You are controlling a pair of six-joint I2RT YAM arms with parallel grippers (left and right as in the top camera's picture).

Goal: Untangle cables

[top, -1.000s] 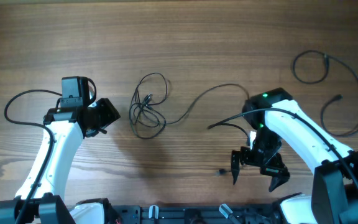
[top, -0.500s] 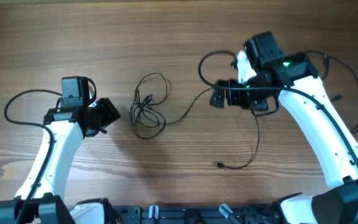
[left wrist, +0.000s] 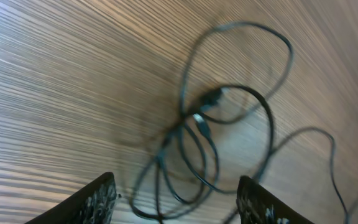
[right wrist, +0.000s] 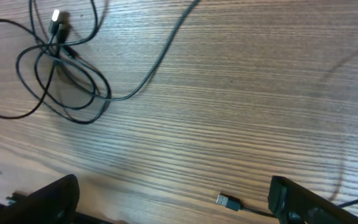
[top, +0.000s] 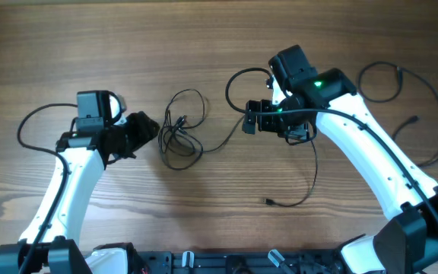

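Observation:
The cables form a tangle of thin black loops [top: 179, 131] left of the table's middle. It also shows in the left wrist view [left wrist: 219, 124], with a silver-tipped plug in its centre, and in the right wrist view [right wrist: 61, 62]. One cord runs right from the tangle, passes under my right arm and ends in a USB plug [top: 268, 202], which also shows in the right wrist view [right wrist: 229, 201]. My left gripper [top: 147, 128] [left wrist: 179, 205] is open and empty just left of the tangle. My right gripper [top: 268, 122] [right wrist: 179, 202] is open and empty, raised above that cord.
Another black cord lies at the far right in a loop [top: 379, 80], with a long strand and a plug [top: 413, 119]. Thicker black robot cables arc beside each arm. The arm bases stand along the front edge.
My right arm has swung from the front right, near the USB plug, up and left to the middle. My left gripper has moved slightly right toward the tangle.

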